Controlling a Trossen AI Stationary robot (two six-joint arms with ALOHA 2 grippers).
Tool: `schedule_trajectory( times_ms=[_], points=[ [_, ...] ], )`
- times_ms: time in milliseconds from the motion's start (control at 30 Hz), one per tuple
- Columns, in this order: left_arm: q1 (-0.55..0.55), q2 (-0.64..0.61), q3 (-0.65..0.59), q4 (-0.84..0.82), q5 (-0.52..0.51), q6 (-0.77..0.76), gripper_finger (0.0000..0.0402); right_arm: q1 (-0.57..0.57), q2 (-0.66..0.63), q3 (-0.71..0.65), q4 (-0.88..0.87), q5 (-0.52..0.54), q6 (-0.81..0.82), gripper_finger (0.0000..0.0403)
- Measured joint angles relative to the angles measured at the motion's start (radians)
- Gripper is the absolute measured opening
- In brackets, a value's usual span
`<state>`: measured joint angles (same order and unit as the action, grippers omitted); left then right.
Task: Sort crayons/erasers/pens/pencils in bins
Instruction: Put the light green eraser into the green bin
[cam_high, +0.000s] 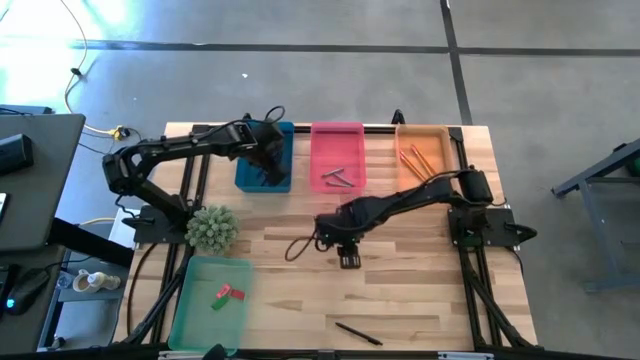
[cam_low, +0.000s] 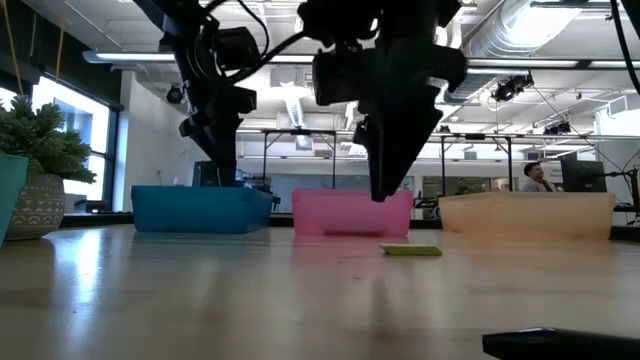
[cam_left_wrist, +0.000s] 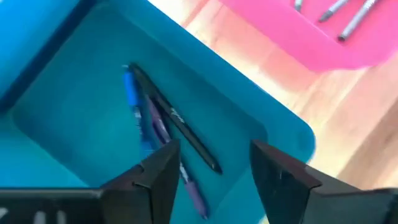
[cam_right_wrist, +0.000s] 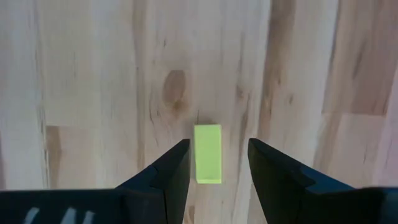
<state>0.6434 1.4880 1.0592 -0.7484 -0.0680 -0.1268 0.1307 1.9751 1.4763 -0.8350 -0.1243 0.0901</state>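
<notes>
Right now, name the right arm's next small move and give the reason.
Probably lower straight down and close on the yellow eraser. The right gripper is open, the eraser lies flat on the wooden table in line with the gap between its fingers, and the low view shows the fingertips above the tabletop.

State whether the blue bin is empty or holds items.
Holds items: the blue bin contains pens, blue-purple and black, lying on its floor.

Overhead and tabletop views (wrists close) perhaps share bins (cam_high: 338, 156).

pens (cam_left_wrist: 163, 127) in bin (cam_left_wrist: 68, 74), eraser (cam_right_wrist: 208, 154) on table (cam_right_wrist: 93, 93) between fingers (cam_right_wrist: 166, 174)
</notes>
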Motion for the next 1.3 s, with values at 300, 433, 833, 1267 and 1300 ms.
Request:
schedule_trajectory(
  times_ms=[300,433,833,1267,1300],
  points=[
    [-0.003,-0.093,0.0,-0.061,0.103,0.008,0.0184,0.069,0.0,-0.001,0.031,0.116,0.003,0.0154],
    [-0.009,-0.186,0.0,-0.081,0.165,-0.007,0.0178,0.073,0.012,-0.001,0.006,0.142,0.007,0.0154],
    [-0.161,-0.456,0.002,-0.093,0.269,-0.169,0.0177,0.096,0.027,-0.118,0.041,0.156,0.095,0.0154],
    [-0.335,-0.521,0.002,-0.093,0.266,-0.291,0.0177,0.147,0.022,-0.174,0.135,0.257,0.081,0.0122],
    [-0.353,-0.521,0.002,-0.094,0.266,-0.291,0.0177,0.148,0.022,-0.174,0.147,0.244,0.071,0.0109]
  ],
)
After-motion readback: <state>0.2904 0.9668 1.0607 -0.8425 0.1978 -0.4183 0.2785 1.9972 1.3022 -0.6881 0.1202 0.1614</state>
